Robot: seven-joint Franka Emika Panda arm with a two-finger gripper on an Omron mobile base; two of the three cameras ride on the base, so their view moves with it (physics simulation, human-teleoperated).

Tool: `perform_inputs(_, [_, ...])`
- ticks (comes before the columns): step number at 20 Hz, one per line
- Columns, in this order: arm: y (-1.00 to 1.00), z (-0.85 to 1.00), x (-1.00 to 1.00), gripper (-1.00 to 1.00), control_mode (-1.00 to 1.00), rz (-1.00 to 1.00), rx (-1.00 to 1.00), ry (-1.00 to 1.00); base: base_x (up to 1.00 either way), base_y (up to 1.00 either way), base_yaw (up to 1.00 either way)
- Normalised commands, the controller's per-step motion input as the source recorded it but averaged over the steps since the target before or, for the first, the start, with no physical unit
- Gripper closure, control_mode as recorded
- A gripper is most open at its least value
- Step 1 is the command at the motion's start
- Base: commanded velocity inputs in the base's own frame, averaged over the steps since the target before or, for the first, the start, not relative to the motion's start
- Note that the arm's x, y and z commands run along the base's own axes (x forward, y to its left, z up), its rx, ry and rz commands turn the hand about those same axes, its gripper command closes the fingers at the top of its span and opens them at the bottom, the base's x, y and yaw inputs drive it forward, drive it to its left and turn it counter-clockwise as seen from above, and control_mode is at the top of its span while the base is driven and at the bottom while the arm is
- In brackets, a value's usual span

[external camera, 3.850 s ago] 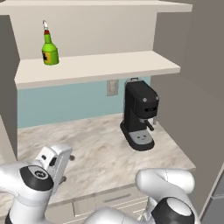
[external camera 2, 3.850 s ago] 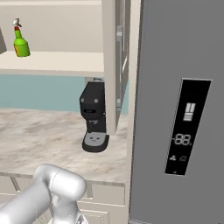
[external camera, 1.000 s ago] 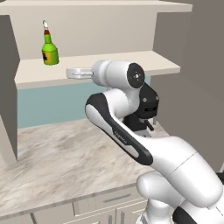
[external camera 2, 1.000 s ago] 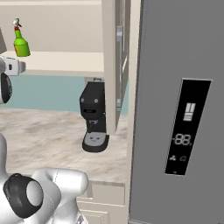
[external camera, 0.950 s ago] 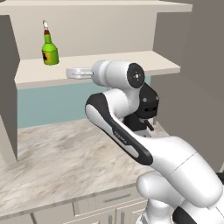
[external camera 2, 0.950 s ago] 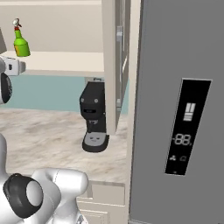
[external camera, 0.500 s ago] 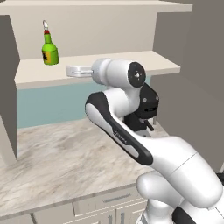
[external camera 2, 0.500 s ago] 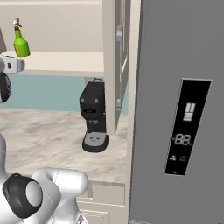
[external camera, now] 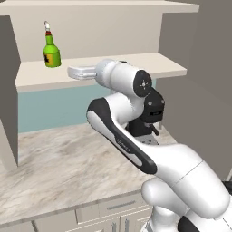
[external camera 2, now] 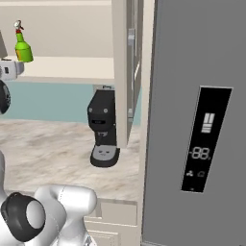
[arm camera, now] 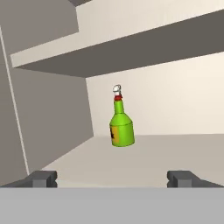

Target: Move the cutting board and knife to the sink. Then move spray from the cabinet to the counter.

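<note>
Spray, the green bottle, stands upright on the cabinet shelf ahead of the claw, whose two fingertips are spread wide with nothing between them and well short of the bottle. In the left base view the claw's white hand reaches over that shelf's front edge, just right of the bottle. Below, a black coffee machine sits on the marble bench.

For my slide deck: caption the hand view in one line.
Open jaws face a small green spray bottle with a white and red nozzle, standing upright on the beige cabinet shelf.
</note>
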Motion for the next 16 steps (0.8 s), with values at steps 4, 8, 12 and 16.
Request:
perform_inputs(4, [0.00, 0.38, 0.26, -1.00, -1.00, 0.00, 0.00, 0.01, 0.00, 0.00, 0.00])
perform_inputs(8, [-0.02, 0.24, 0.47, -1.00, -1.00, 0.00, 0.00, 0.13, 0.00, 0.00, 0.00])
perform_inputs(12, [-0.10, 0.11, 0.51, -1.00, -1.00, 0.01, 0.00, 0.17, 0.00, 0.00, 0.00])
perform_inputs(16, [-0.04, 0.01, 0.16, -1.00, -1.00, 0.00, 0.00, 0.04, 0.00, 0.00, 0.00])
